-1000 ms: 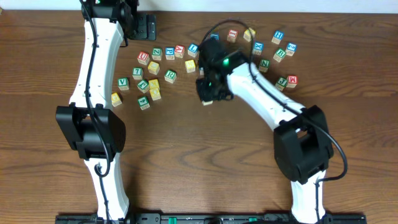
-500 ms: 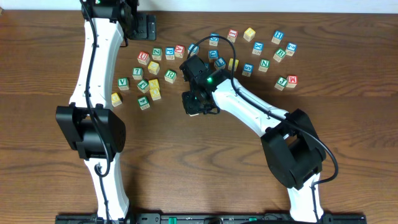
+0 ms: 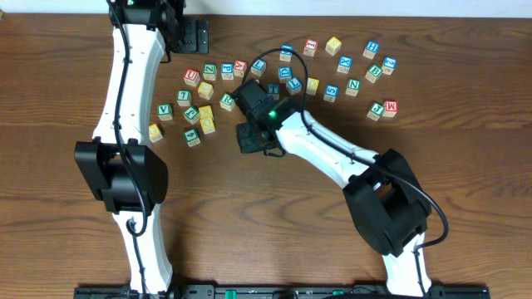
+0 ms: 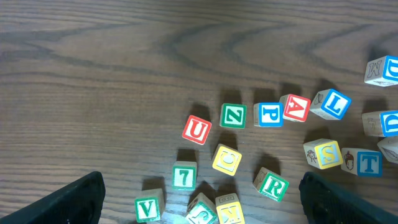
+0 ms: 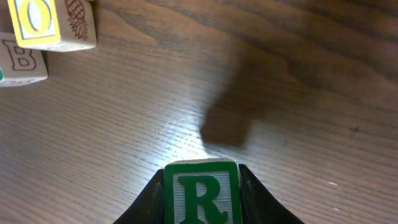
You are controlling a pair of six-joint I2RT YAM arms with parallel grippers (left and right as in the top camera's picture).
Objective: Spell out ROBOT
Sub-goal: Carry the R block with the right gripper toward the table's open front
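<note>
Right gripper [image 5: 202, 198] clamps the square-faced wooden green-printed R cube [image 5: 201, 186] over grained brown tabletop [image 5: 311, 74].

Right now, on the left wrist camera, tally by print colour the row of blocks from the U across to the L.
Red: 2, the U and the A
Green: 1, the Z
Blue: 2, the P and the L
Total: 5
</note>
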